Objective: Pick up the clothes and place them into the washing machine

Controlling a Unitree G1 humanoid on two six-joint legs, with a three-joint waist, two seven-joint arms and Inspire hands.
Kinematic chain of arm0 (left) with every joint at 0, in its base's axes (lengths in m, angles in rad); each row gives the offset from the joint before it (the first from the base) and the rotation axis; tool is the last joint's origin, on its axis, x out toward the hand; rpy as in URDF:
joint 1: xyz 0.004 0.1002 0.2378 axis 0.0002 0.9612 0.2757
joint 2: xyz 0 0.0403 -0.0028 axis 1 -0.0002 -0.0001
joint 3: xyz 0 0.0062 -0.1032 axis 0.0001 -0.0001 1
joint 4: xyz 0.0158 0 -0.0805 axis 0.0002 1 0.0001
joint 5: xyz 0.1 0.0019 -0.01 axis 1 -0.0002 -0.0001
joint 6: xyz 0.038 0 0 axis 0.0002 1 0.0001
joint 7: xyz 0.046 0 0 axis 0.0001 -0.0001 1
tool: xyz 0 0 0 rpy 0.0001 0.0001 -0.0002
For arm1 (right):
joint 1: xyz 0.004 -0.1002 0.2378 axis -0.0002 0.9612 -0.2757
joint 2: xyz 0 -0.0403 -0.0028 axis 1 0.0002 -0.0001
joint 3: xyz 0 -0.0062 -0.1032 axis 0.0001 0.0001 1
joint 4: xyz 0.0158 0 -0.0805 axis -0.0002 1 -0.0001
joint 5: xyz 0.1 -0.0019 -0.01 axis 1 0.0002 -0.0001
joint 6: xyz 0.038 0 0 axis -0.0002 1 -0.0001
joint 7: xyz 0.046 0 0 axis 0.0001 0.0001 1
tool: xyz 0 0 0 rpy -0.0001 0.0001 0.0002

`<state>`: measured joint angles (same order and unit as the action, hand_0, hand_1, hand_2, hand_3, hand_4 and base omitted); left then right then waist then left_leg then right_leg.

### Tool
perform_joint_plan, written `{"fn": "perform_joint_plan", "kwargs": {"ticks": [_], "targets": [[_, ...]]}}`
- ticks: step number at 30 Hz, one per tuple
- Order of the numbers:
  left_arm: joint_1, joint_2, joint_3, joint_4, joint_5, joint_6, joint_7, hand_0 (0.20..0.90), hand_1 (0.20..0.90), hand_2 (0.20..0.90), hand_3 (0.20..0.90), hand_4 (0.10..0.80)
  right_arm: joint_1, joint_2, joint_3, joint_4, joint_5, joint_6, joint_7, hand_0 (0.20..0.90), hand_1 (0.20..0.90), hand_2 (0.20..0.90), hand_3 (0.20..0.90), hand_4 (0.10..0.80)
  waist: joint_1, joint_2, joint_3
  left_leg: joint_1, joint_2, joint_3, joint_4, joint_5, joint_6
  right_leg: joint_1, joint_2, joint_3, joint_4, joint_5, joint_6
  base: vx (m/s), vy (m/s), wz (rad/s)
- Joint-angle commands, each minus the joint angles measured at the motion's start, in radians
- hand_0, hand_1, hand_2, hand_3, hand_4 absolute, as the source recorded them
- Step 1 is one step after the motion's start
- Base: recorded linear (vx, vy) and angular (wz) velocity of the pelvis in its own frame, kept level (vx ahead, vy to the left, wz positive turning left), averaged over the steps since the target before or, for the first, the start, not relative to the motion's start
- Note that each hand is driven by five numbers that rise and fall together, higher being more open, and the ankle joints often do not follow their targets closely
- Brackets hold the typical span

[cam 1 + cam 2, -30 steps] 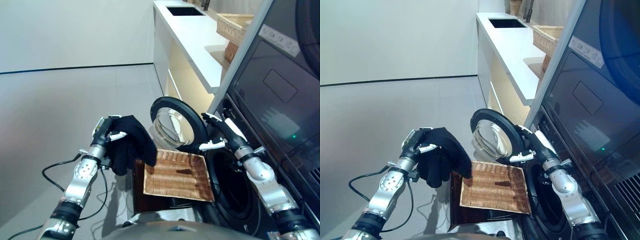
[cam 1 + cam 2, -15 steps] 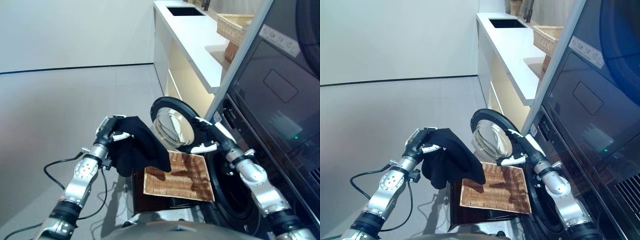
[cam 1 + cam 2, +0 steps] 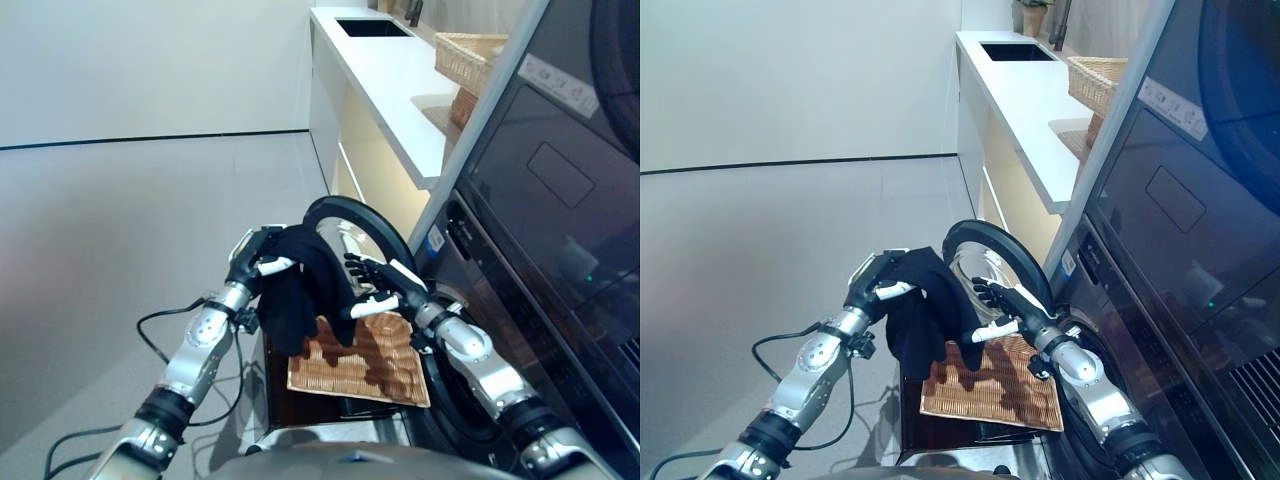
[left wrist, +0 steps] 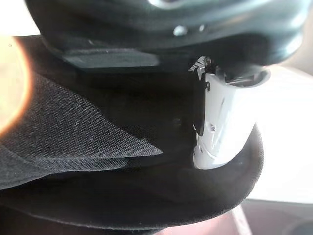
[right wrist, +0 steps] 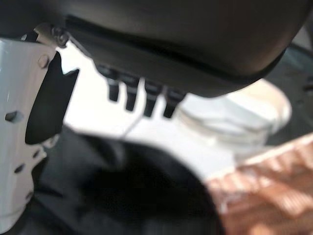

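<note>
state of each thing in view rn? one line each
Washer door: swung open.
Black garment: off the floor, hanging over the tray.
Left hand: shut on the garment.
Right hand: open, fingers spread beside the garment.
Wicker tray: flat in front of the washer, nothing lying on it.

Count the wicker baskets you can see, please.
3. One flat basket lies in front of the washer, below the black cloth held in the left robot hand. Two more baskets stand on the counter, one on top of the other. Others may be hidden.
</note>
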<state>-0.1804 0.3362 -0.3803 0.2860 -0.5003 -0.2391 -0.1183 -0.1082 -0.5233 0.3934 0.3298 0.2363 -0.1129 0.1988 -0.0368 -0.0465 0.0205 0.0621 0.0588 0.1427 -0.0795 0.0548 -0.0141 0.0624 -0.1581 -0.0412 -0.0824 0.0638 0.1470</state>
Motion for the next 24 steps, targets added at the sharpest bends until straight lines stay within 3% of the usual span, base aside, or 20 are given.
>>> {"fn": "perform_joint_plan", "kwargs": {"ticks": [1,9,24], "targets": [[-0.220,-0.052,-0.035,0.057,-0.083,-0.101,-0.027,0.200,0.200,0.200,0.200,0.300,-0.118,0.027,-0.002,-0.005,0.075,-0.112,-0.001,0.900,0.900,0.900,0.900,0.800,0.037,-0.018,-0.099,-0.039,0.033,-0.065,0.027,0.018,-0.058,-0.046,-0.018,-0.001,0.083,0.006,0.021,0.000,0.000,0.00],[-0.261,-0.114,-0.087,0.087,-0.167,-0.084,-0.043,0.200,0.200,0.200,0.200,0.300,-0.168,0.086,0.044,0.071,0.085,-0.102,-0.028,0.900,0.900,0.900,0.900,0.800,0.032,-0.015,-0.104,-0.034,0.034,-0.061,0.021,0.019,-0.058,-0.046,-0.018,0.004,0.078,0.010,0.021,0.000,0.000,0.00],[-0.288,-0.163,-0.153,0.102,-0.222,-0.065,-0.093,0.200,0.200,0.200,0.200,0.300,-0.238,0.150,0.129,0.147,0.160,-0.092,0.021,0.900,0.900,0.900,0.900,0.800,0.037,-0.015,-0.100,-0.036,0.031,-0.062,0.016,0.021,-0.058,-0.046,-0.017,-0.001,0.077,0.009,0.021,0.000,0.000,0.00]]}}
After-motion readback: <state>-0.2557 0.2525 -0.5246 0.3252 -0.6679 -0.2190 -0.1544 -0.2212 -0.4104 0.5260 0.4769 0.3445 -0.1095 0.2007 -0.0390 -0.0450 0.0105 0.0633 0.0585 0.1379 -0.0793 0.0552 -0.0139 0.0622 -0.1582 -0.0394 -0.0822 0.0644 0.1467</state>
